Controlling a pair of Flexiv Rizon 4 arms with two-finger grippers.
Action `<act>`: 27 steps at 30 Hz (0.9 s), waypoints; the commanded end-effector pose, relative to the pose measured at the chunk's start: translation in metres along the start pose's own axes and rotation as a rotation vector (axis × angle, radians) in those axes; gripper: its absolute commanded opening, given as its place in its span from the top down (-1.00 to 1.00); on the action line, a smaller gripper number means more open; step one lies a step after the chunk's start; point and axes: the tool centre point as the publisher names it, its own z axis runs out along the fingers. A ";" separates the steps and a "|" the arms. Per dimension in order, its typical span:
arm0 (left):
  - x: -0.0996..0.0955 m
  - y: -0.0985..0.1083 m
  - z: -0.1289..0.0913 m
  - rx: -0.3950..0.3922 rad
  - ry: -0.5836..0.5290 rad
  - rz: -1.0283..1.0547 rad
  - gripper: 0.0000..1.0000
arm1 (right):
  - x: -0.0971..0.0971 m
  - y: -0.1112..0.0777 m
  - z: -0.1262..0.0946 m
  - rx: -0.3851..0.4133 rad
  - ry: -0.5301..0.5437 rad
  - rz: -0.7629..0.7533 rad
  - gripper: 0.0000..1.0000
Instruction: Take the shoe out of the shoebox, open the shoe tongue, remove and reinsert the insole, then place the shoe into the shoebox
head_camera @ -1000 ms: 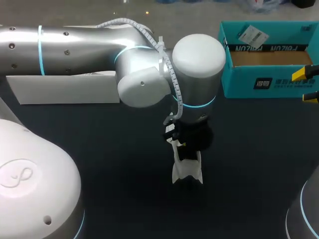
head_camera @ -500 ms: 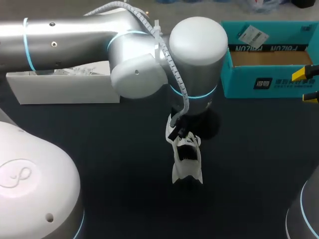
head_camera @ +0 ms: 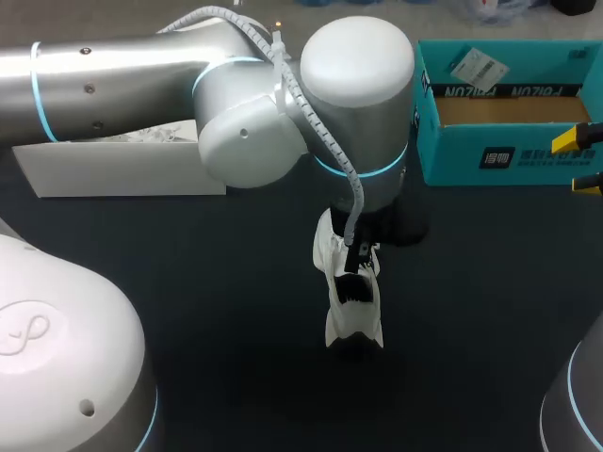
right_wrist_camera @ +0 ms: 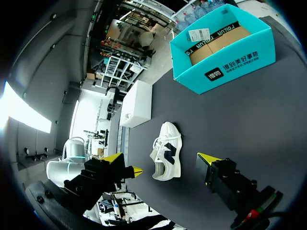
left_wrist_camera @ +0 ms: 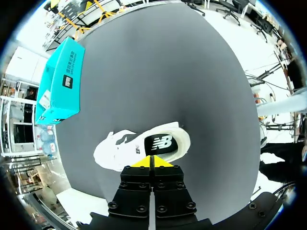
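1. The dark table (head_camera: 188, 282) took up pretty much the whole head view, and everything else sat on it or hung over it.
2. The left arm (head_camera: 358, 104) was the big silver thing coming in from the left. It reached past the middle, and its fat wrist joint hung right over the back end of the shoe.
3. The teal shoebox (head_camera: 509, 155) sat open at the far right of the table, well apart from the shoe. Its brown inside was showing and a paper tag lay by its back wall.
4. A white box (head_camera: 122, 174) lay at the far left, half hidden under the left arm.
5. The shoe (head_camera: 350, 315), white with black patches, was out of the box and sat on the table near the middle. From the left wrist (left_wrist_camera: 144, 146) it showed from above, with its black logo patch facing the camera.
6. The left gripper (left_wrist_camera: 151, 162) had its yellow tips pressed together right over the shoe's side. Whether it touched the shoe, can't tell.
7. The right gripper (right_wrist_camera: 166, 163) was spread wide. It was off by the table's right edge (head_camera: 582, 162), near the shoebox, with the shoe lying well ahead of it.
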 end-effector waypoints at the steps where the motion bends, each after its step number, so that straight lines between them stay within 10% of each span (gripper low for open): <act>1: 0.004 0.008 0.001 0.073 -0.036 -0.220 1.00 | 0.000 -0.001 0.001 0.000 -0.003 0.001 -1.00; 17: 0.039 -0.013 -0.004 -0.154 0.059 -0.139 0.98 | 0.000 -0.001 0.001 0.000 -0.003 0.001 -1.00; 22: 0.051 -0.017 0.008 -0.175 0.075 -0.113 -0.92 | 0.000 -0.001 0.001 0.000 -0.003 0.001 -1.00; 27: 0.058 -0.015 0.031 -0.196 0.097 -0.126 -1.00 | 0.000 -0.001 0.001 0.000 -0.003 0.001 -1.00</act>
